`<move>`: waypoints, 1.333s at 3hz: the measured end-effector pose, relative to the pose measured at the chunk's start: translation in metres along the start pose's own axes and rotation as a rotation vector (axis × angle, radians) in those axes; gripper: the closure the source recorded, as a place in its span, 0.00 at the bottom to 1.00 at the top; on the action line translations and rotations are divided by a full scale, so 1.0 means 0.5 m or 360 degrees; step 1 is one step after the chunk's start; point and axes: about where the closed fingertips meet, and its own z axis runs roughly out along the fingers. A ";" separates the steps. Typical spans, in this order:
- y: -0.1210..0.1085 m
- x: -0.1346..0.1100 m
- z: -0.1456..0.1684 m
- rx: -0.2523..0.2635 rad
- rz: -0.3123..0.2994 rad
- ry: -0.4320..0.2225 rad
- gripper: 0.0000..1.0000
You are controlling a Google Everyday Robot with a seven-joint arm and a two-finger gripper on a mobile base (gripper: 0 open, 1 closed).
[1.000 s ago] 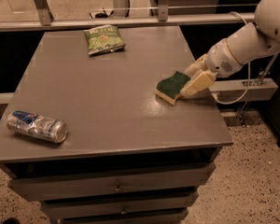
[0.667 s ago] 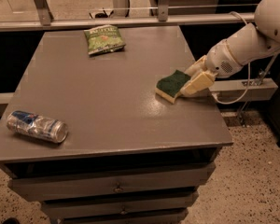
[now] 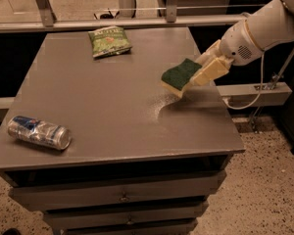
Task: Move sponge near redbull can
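The sponge, dark green on top with pale yellow foam below, is held tilted a little above the right side of the grey table. My gripper comes in from the right on a white arm and is shut on the sponge's right end. The redbull can, silver and blue, lies on its side near the table's front left corner, far from the sponge.
A green snack bag lies at the back of the table, left of centre. The table has drawers below its front edge. A rail and a cable run beside the table on the right.
The sponge has risen off the table surface and shifted slightly left with the gripper. The can and the snack bag have not moved.
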 end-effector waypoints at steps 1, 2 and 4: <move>0.000 0.000 0.000 0.0000 0.0000 0.0000 1.00; 0.022 -0.097 0.032 -0.0038 -0.0070 -0.0124 1.00; 0.102 -0.211 0.115 -0.0152 -0.0197 -0.0222 1.00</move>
